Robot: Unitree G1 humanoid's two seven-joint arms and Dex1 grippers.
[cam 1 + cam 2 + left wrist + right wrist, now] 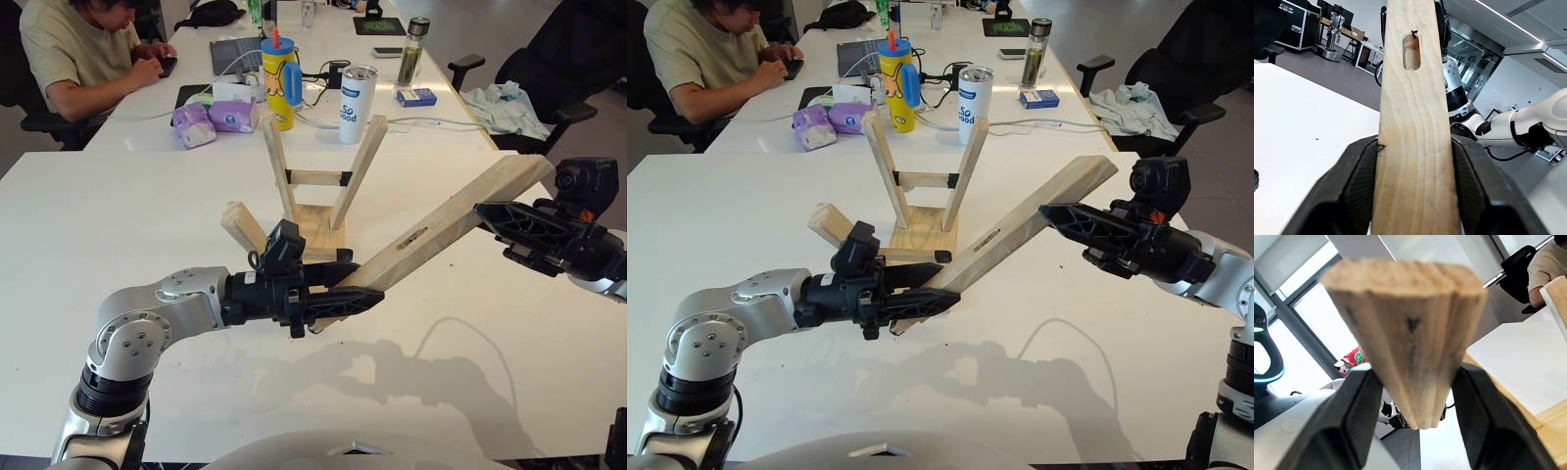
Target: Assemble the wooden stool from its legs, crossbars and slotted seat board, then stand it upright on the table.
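The left gripper (355, 294) is clamped on the lower end of the free leg (441, 227), its dark fingers (1359, 186) pressed flat against the sides of the wood. The right gripper (487, 211) pinches the upper end, so the piece hangs between both arms above the table (118, 215). Seen from the head, the leg's long axis runs from about 8 o'clock to 2 o'clock, with its slot (1411, 51) on the broad face (roughly midway along). The part-built stool lies upside down at about 11 o'clock from the left gripper, just beyond it. Its seat board (315, 233) lies flat on the table, two upright legs (279, 166) rise from it joined by a crossbar (315, 178), and a third leg (242, 225) slants out at the board's 9 o'clock. The left arm is plainly the nearer one, so the free leg's lower end probably has to swing toward 11 o'clock to meet the board.
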